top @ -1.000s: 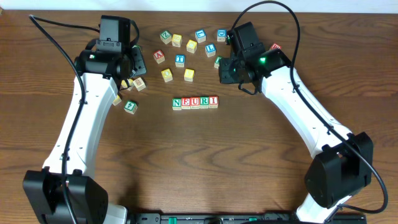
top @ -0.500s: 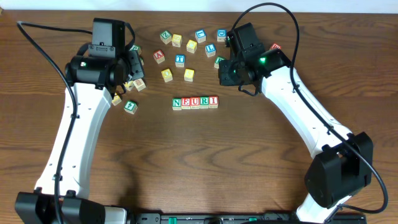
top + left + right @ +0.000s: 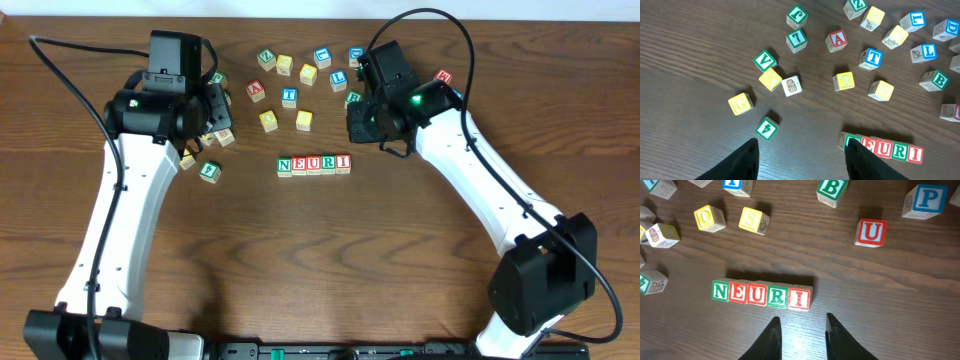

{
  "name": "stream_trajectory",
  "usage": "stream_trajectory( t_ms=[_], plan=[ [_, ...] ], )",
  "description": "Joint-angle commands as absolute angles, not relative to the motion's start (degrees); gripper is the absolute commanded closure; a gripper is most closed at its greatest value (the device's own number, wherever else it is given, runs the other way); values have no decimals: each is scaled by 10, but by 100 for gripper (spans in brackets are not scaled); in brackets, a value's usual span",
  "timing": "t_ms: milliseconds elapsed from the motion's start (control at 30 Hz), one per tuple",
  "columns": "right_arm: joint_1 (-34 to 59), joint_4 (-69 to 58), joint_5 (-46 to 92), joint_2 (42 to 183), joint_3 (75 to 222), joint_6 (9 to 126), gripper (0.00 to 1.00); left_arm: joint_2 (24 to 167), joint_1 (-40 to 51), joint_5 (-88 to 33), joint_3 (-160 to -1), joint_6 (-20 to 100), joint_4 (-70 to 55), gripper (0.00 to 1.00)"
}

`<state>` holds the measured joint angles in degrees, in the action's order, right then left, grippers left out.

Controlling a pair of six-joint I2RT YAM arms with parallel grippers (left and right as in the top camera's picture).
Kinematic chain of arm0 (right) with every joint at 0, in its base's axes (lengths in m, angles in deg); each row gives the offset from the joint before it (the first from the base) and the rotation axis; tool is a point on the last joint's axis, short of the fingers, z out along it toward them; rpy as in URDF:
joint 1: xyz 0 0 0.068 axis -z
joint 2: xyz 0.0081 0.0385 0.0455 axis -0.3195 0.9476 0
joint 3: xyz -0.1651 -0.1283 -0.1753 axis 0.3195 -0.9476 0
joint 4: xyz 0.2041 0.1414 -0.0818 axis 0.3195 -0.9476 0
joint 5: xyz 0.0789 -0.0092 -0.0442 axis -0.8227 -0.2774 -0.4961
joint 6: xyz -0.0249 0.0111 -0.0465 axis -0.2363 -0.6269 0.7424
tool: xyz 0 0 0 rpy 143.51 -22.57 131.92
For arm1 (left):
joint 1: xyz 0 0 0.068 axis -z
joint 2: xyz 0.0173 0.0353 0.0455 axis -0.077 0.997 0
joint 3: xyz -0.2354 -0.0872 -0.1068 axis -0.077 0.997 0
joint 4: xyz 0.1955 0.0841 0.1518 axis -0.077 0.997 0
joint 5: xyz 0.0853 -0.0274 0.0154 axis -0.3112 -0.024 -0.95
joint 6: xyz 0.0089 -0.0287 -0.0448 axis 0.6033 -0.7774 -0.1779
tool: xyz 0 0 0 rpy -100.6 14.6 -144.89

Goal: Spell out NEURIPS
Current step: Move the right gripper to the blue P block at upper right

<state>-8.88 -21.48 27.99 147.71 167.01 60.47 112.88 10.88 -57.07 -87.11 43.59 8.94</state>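
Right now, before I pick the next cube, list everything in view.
row of wooden letter cubes: five, green N, red E, red U, green R, red I, touching, table centre.
blue P wooden cube: one, blue letter, loose beyond the row.
yellow S wooden cube: one, yellow, beyond the row.
spare red U wooden cube: one, red letter, near the P.
other loose wooden letter cubes: about eighteen, mixed colours, scattered beyond the row.
dark wooden table: one, brown.
left pincer: one, black, open, empty.
right pincer: one, black, open, empty, near the I.
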Motion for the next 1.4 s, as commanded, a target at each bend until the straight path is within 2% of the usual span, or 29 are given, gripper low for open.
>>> stream_trajectory(
  t_ms=[0, 1367],
  plan=[
    [-96, -216, 276, 1481, 1671, 610, 76, 1105, 106, -570, -877, 440, 91, 45],
    [-111, -230, 277, 1502, 1671, 594, 72, 1107, 106, -570, -875, 442, 91, 45]
  ],
)
